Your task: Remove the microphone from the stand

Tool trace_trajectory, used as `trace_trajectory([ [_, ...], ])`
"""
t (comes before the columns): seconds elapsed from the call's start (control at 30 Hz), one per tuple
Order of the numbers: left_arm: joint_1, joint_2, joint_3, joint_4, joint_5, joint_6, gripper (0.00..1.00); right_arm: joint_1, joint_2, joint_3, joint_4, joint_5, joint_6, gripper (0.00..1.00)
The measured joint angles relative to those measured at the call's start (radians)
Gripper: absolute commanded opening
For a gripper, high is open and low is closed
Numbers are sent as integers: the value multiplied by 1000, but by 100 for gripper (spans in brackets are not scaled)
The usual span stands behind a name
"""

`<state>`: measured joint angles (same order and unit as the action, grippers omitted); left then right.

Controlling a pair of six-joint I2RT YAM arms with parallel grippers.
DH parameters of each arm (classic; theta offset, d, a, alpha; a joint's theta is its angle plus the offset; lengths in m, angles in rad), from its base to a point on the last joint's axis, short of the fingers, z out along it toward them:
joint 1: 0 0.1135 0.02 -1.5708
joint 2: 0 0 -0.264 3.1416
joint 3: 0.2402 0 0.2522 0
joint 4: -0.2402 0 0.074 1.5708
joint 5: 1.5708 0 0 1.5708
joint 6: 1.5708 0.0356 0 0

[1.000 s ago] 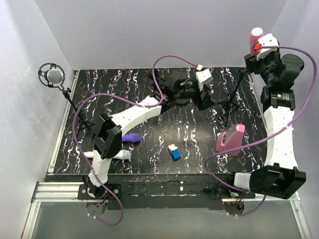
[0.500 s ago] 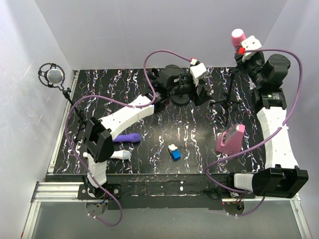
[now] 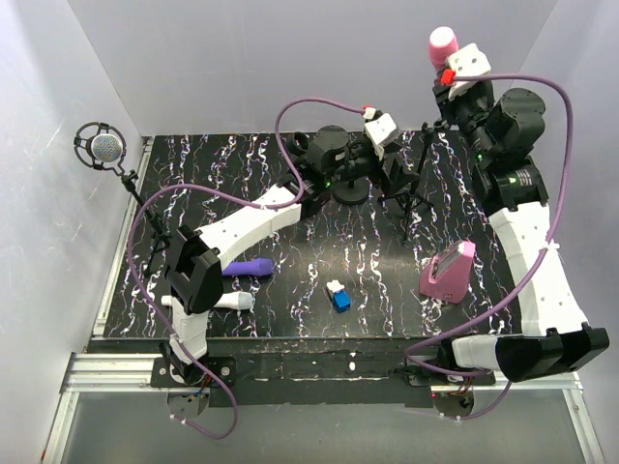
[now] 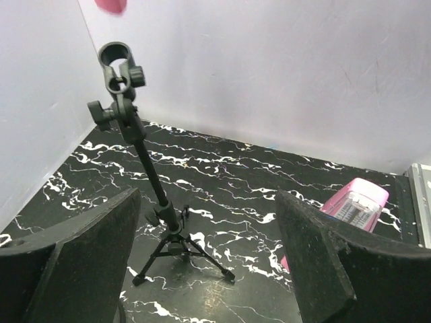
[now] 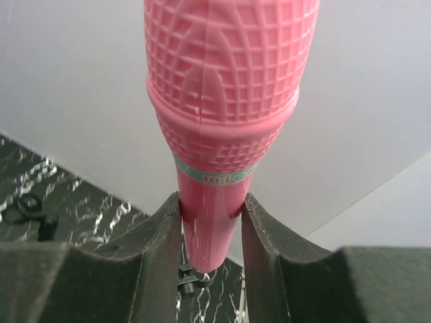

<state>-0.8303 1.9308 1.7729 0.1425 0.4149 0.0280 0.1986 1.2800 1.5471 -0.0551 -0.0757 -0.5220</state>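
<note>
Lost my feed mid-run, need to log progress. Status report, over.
Right gripper shut on pink microphone, held clear above the table. Left gripper open, facing the empty stand. Nothing in the way.

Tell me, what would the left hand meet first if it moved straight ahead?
Probably the black stand, its clip empty. It stands ahead of the open left hand, slightly left of centre, though depth is unclear.
</note>
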Motion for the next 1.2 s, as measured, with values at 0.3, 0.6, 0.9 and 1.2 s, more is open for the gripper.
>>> trace_trajectory([
  [0.3,0,1,-71,20,-42,21,81,87,-19,92,-58,77,76,1],
  [0.6,11,-68,-192,-10,-58,56,82,103,-29,82,-181,9,184,1],
  [0.9,73,-334,-214,-75,-23,52,87,102,-56,64,-302,-333,295,1],
  [1.2,122,-315,-55,-160,166,-10,81,19,27,69,-227,-666,523,1],
])
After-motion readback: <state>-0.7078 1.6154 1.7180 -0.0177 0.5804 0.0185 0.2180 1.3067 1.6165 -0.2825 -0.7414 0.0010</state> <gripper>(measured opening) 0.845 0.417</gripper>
